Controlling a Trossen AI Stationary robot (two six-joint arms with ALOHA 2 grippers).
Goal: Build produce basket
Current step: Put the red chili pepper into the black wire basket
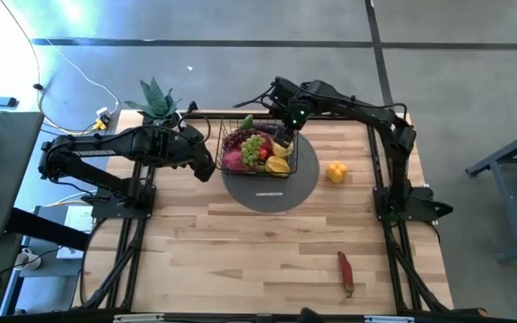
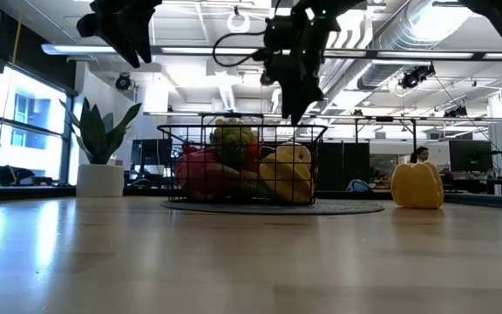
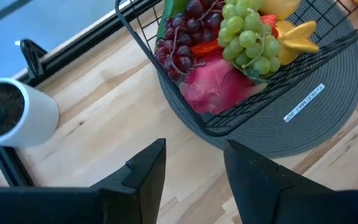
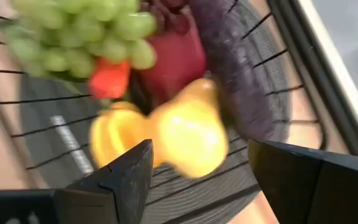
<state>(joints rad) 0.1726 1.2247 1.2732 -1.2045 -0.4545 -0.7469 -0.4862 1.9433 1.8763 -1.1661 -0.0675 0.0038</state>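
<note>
The black wire basket [image 1: 220, 148] stands on the grey round mat [image 1: 267, 193] at the table's far middle. In it lie the produce: green grapes [image 3: 250, 34], red grapes [image 3: 179, 43], a pink dragon fruit [image 3: 219, 87], a yellow pear [image 4: 188, 134], a yellow star-shaped piece [image 3: 297, 38] and a purple pod [image 4: 229, 68]. My right gripper [image 4: 199, 149] hangs open over the basket's right part, just above the pear, its fingers apart with nothing between. My left gripper [image 3: 194, 180] hovers open in the air left of the basket, over bare wood.
A yellow bell pepper [image 1: 336, 171] stands on the table right of the mat. A red chili [image 1: 346, 274] lies near the front right corner. A spiky plant in a white pot [image 1: 157, 100] stands at the far left. Bare wood stretches across the table's near half.
</note>
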